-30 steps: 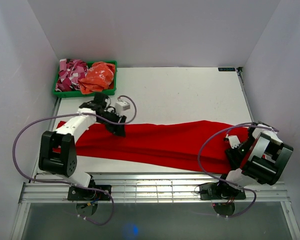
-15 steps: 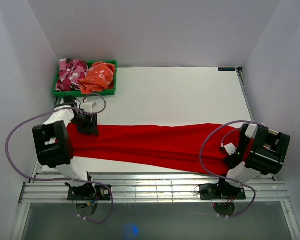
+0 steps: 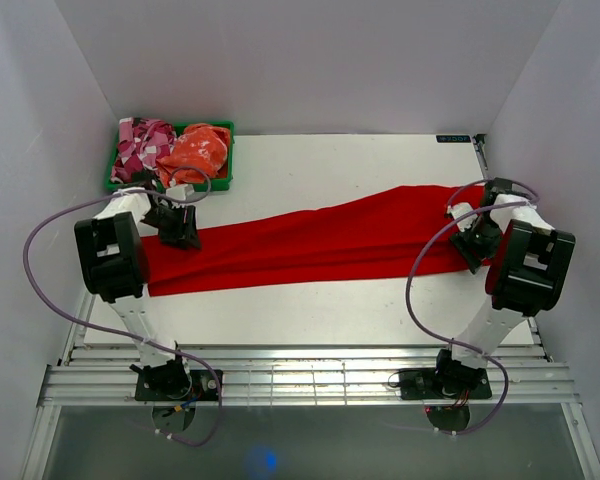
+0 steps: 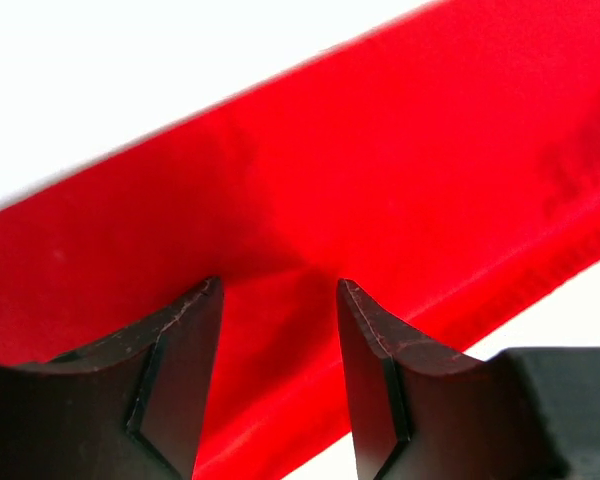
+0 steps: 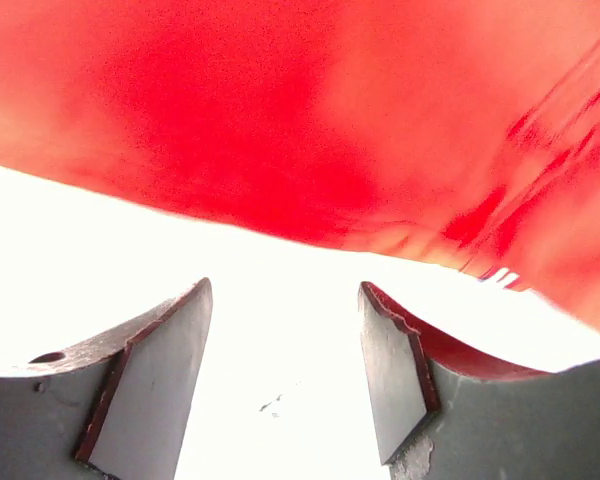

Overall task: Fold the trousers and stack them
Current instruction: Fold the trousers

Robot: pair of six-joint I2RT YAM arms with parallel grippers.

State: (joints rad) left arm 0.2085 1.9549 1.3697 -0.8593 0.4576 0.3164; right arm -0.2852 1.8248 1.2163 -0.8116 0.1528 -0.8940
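The red trousers (image 3: 310, 245) lie stretched across the table, slanting from the near left up to the far right. My left gripper (image 3: 180, 234) is at their left end. In the left wrist view it (image 4: 277, 285) is open, with the fingertips (image 4: 185, 340) just above the red cloth (image 4: 400, 160), which lies flat. My right gripper (image 3: 472, 243) is at their right end. In the right wrist view it (image 5: 285, 285) is open over bare white table, with the trousers' edge (image 5: 280, 130) just beyond the tips and nothing between the fingers.
A green bin (image 3: 170, 186) at the far left corner holds a pink-and-white patterned garment (image 3: 140, 145) and an orange garment (image 3: 196, 150). White walls close in both sides. A slatted metal rail (image 3: 310, 375) runs along the near edge.
The trousers have swung away from me, the right end most, from the near right edge to the far right. Both grippers moved away with the cloth ends, the left one also outward.
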